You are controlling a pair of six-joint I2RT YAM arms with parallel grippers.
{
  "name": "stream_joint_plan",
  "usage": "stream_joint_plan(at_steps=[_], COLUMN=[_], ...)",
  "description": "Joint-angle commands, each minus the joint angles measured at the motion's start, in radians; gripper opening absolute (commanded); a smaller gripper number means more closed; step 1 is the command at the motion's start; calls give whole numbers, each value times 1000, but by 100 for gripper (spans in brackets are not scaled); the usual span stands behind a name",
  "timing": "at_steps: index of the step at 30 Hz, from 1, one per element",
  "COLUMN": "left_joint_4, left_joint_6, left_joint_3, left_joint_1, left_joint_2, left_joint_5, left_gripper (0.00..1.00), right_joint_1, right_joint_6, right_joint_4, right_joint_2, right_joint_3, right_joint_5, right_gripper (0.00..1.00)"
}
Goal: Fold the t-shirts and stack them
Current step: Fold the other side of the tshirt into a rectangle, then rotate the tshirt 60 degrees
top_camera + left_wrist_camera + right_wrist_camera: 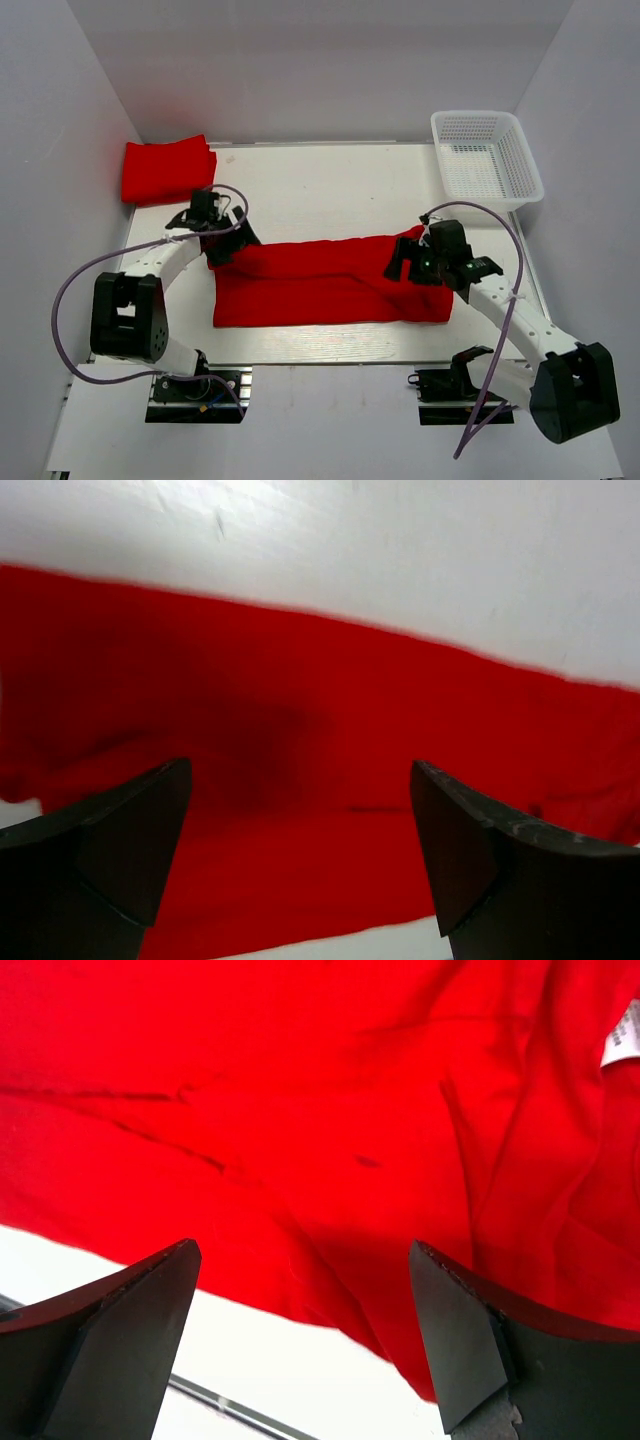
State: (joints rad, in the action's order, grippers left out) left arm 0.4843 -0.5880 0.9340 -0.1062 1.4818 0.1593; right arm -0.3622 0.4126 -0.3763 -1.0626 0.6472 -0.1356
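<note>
**Red shirt lies in a long band between two open grippers**

Red cloth fills most of both wrist views. Nearest the camera in the top view, the two arm bases sit at the front edge of the white table, and a purple cable loops out from the left one.

Just beyond them, a t-shirt lies across the middle of the table as a long band running left to right, rumpled along its far edge. The left gripper is over the band's far left corner. Its wrist view shows the left gripper with its dark fingers spread wide and only flat cloth between them. A shadow falls on the t-shirt there.

The right gripper is over the band's right end, where the cloth bunches up. From the right wrist, the right gripper is likewise spread, with nothing pinched. Creased folds of the t-shirt lie below it, with a small white label at the far right. Whether either gripper touches the cloth cannot be told.

Farther back, a second t-shirt sits folded in a thick pad at the table's far left corner, well apart from the first. A white mesh basket stands at the far right corner. Grey walls close in the table on three sides.
</note>
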Motion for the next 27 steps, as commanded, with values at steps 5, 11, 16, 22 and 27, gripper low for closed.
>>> stream_joint_plan(at_steps=[5, 11, 16, 22, 27], left_joint_4=[19, 146, 128, 7, -6], left_joint_6=[-12, -78, -69, 120, 134], left_joint_3=[-208, -196, -84, 23, 23], left_joint_1=[-32, -10, -30, -39, -58], left_joint_2=[-51, -113, -169, -134, -31], left_joint_5=[-4, -164, -156, 63, 86], left_gripper=[100, 100, 100, 100, 100], right_joint_1=[3, 2, 0, 0, 2], right_joint_6=[113, 123, 101, 129, 163], right_joint_4=[73, 51, 43, 22, 22], right_joint_2=[-77, -92, -99, -146, -218], right_joint_3=[-3, -11, 23, 55, 91], right_joint_5=[53, 93, 131, 220, 229], right_gripper=[90, 90, 90, 90, 90])
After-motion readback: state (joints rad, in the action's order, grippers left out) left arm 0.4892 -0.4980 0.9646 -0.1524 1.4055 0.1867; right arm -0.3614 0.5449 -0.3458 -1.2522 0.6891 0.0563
